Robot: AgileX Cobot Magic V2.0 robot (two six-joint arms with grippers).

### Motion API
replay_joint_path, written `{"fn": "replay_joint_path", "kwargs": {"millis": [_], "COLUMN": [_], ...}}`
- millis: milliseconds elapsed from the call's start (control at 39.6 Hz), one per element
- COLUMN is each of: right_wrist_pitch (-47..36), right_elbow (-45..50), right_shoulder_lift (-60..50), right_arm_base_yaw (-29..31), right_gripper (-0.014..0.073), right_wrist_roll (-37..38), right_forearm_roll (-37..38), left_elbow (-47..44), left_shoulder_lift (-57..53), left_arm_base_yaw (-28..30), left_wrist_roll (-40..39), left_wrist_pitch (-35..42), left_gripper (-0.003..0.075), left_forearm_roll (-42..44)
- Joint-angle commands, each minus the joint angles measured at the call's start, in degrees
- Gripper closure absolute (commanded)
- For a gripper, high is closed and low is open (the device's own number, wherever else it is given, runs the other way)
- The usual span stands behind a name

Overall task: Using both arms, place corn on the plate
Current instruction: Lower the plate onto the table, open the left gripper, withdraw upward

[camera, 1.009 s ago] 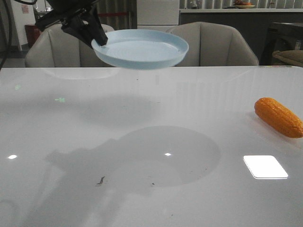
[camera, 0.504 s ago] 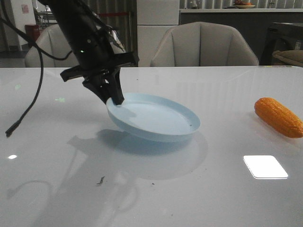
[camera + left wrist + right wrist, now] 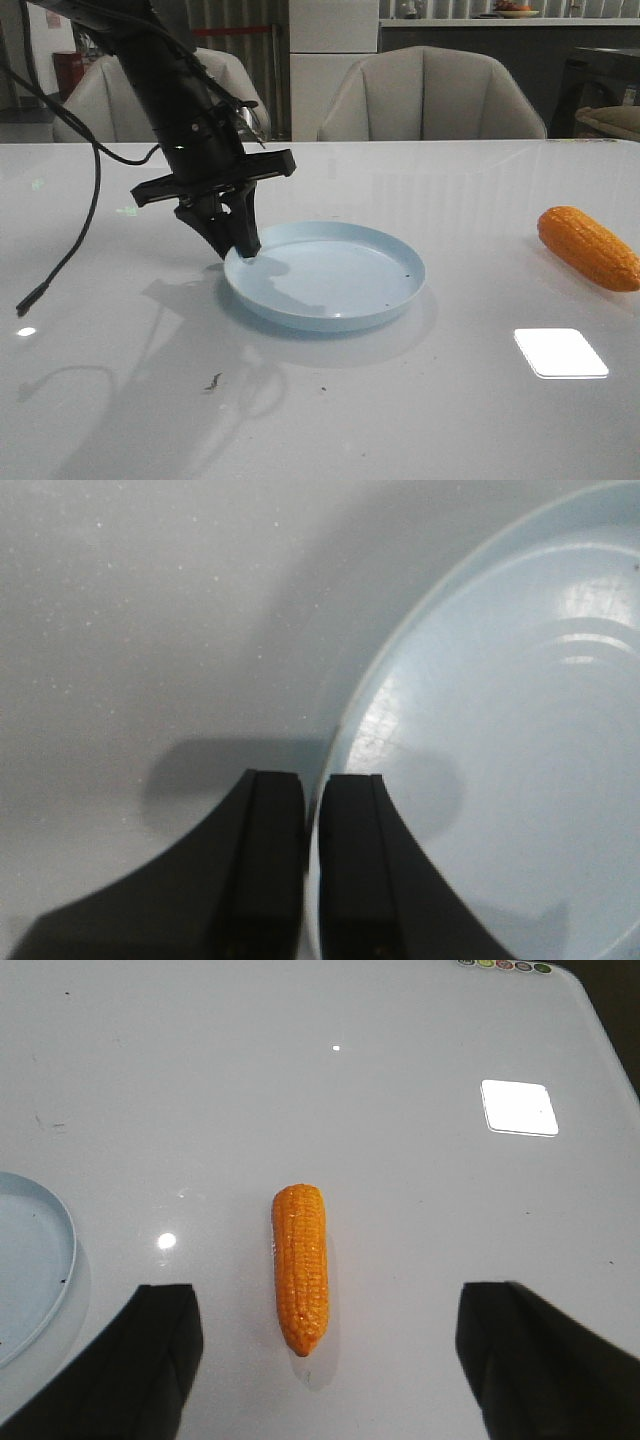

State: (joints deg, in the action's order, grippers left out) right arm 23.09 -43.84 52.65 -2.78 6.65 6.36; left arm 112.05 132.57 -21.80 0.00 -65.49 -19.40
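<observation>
The pale-blue plate (image 3: 330, 275) lies flat on the white table, at the centre. My left gripper (image 3: 246, 250) comes down on its left rim and is opening to let it go. In the left wrist view the two black fingers (image 3: 352, 865) stand close together with the plate's (image 3: 500, 730) thin rim between them, at the left gripper (image 3: 312, 800). The orange corn (image 3: 588, 247) lies on the table at the far right, apart from the plate. In the right wrist view the corn (image 3: 301, 1265) lies lengthwise between the wide-open fingers of my right gripper (image 3: 328, 1305), untouched. The plate's edge (image 3: 40, 1270) shows beside it.
Beige chairs (image 3: 430, 95) stand behind the table's far edge. A loose black cable (image 3: 85, 215) hangs from the left arm. A bright light patch (image 3: 560, 352) shines on the table in front of the corn. Small dark specks (image 3: 212, 381) mark the near surface.
The left arm has brought the plate down from high above the table, tilted on the way, until it lies flat on the surface. The corn has not moved.
</observation>
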Motion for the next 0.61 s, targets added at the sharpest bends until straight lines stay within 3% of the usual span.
{"fn": "replay_joint_path", "kwargs": {"millis": [0,252,429,580], "right_wrist_pitch": [-4.0,-4.0,-4.2,-4.2], "right_elbow": [-1.7,-1.7,-1.7,-1.7], "right_shoulder_lift": [-0.3,-0.3,-0.3,-0.3], "right_arm_base_yaw": [0.0,0.0,0.0,0.0], "right_gripper": [-0.0031,0.0002,0.0002,0.0002], "right_wrist_roll": [-0.2,-0.2,-0.2,-0.2], "right_forearm_roll": [0.4,0.4,0.4,0.4], "left_elbow": [1.8,5.1,15.3,27.6], "left_shoulder_lift": [-3.7,-3.8,-4.8,-7.2], "left_arm_base_yaw": [-0.4,-0.3,-0.3,-0.3], "left_wrist_roll": [-0.7,-0.7,-0.7,-2.8], "left_wrist_pitch": [-0.1,-5.8,-6.9,-5.5], "left_gripper": [0.0425,0.0399,0.0400,0.0400], "left_forearm_roll": [-0.4,2.1,7.9,18.4]}}
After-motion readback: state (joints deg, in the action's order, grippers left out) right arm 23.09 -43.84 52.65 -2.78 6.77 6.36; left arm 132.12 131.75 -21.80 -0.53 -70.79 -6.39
